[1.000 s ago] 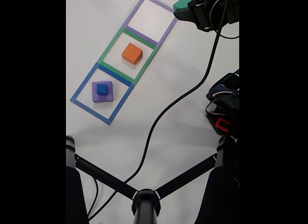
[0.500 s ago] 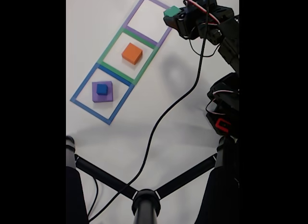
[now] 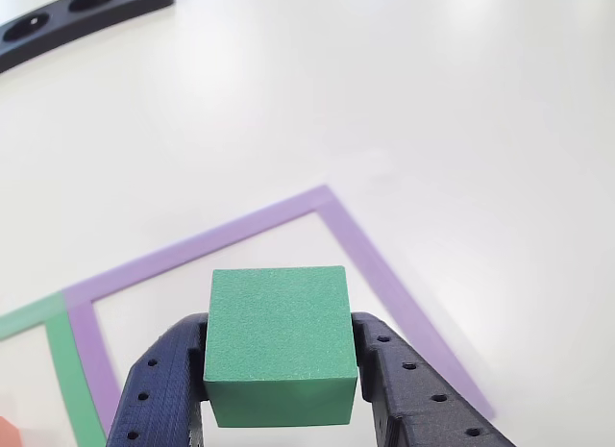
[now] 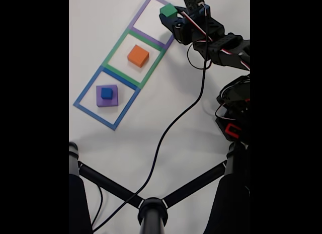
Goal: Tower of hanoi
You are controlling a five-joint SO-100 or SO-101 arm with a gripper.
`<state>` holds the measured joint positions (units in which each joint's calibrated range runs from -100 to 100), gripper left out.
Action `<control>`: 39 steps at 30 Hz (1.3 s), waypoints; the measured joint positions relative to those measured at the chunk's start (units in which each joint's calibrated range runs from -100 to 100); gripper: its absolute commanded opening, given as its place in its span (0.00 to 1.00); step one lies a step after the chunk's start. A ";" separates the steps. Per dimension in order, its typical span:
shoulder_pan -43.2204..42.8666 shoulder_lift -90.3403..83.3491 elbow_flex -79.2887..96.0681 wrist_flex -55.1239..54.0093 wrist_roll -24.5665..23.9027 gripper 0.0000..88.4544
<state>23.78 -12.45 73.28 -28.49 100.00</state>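
Clamped between the dark blue perforated fingers (image 3: 154, 389) of the gripper (image 3: 279, 394), a green matte cube (image 3: 279, 356) hangs over the purple taped square outline (image 3: 375, 264) on the white table (image 3: 461, 101); the fixed view puts the cube (image 4: 168, 11) at that square's (image 4: 142, 11) right side. Below it in that view, an orange flat block (image 4: 138, 56) lies inside the green taped square (image 4: 111, 52), and a small blue cube (image 4: 106, 93) sits on a purple flat block (image 4: 107, 95) inside the blue taped square (image 4: 86, 89). A black cable (image 4: 171, 128) trails across the table from the arm.
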 measured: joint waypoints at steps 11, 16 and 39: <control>0.00 23.05 -3.57 -21.19 0.00 0.08; 0.00 28.62 -7.22 -24.40 0.00 0.08; 0.00 36.56 -9.49 -31.38 0.00 0.25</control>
<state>23.78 24.10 63.79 -59.87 100.00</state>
